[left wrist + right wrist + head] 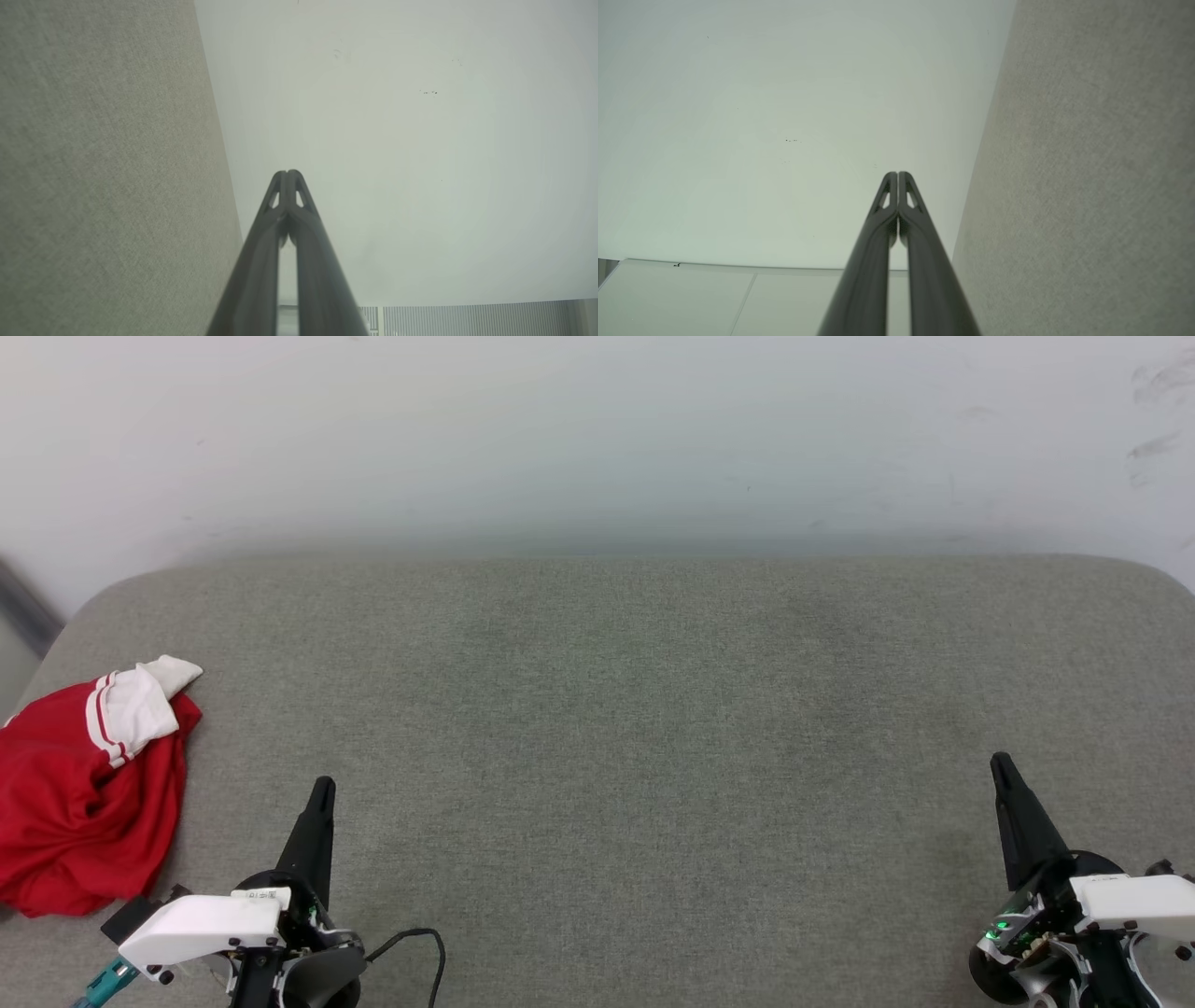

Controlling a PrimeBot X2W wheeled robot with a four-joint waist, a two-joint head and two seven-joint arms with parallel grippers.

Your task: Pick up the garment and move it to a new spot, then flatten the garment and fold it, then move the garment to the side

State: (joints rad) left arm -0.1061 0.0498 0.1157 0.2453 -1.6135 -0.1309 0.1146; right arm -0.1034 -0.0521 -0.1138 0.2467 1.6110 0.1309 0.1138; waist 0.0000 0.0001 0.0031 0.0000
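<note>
The red shirt (79, 803) lies bunched at the desk's (597, 709) left edge. The left gripper (323, 787) and right gripper (1000, 762) are closed, empty. A clumsy grab could push it off.

The grey woven-cloth worktop (597, 709) is looking matt, a bit rough; the crumpled red-and-white jersey garment (84, 803) is looking soft; the dark left claw (322, 789) and right claw (1001, 763) are showing smooth plastic.

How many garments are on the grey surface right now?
1. The red garment lies crumpled at the grey surface's left edge, left of the left gripper and apart from it. Its left side runs off the head view, so anything beyond is hidden.
</note>
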